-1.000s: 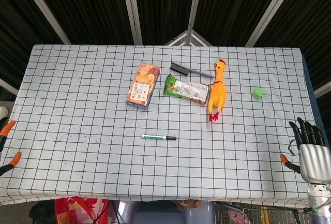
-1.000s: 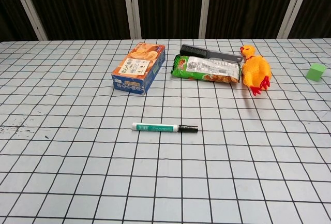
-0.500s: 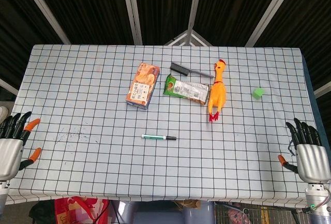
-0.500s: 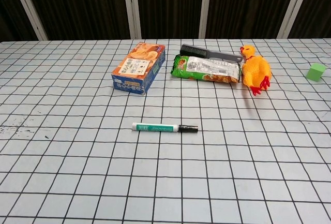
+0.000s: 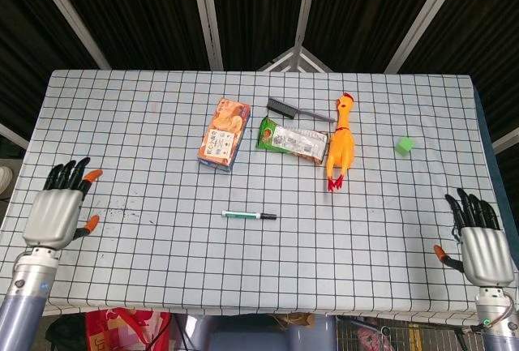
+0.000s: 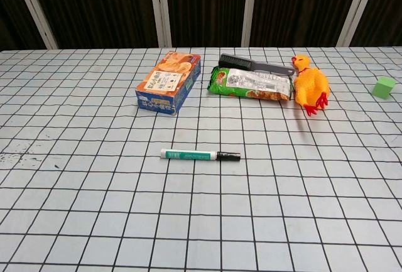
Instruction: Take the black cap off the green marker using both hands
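The green marker point(image 5: 243, 215) point(image 6: 191, 154) lies flat near the middle of the checkered table, its black cap point(image 5: 268, 216) point(image 6: 230, 156) pointing right. In the head view my left hand point(image 5: 57, 211) hovers over the table's left edge, fingers spread and empty, far left of the marker. At the table's right front corner my right hand point(image 5: 482, 242) is also empty, fingers apart. Neither hand shows in the chest view.
Behind the marker sit an orange snack box point(image 5: 223, 133) point(image 6: 168, 81), a green packet point(image 5: 293, 140) point(image 6: 252, 83), a black comb point(image 5: 298, 110) point(image 6: 254, 65) and a yellow rubber chicken point(image 5: 340, 142) point(image 6: 310, 85). A small green cube point(image 5: 405, 145) point(image 6: 384, 87) stands at the right.
My left hand has come inward over the table's left edge. My right hand has shifted slightly down. The marker has not moved.
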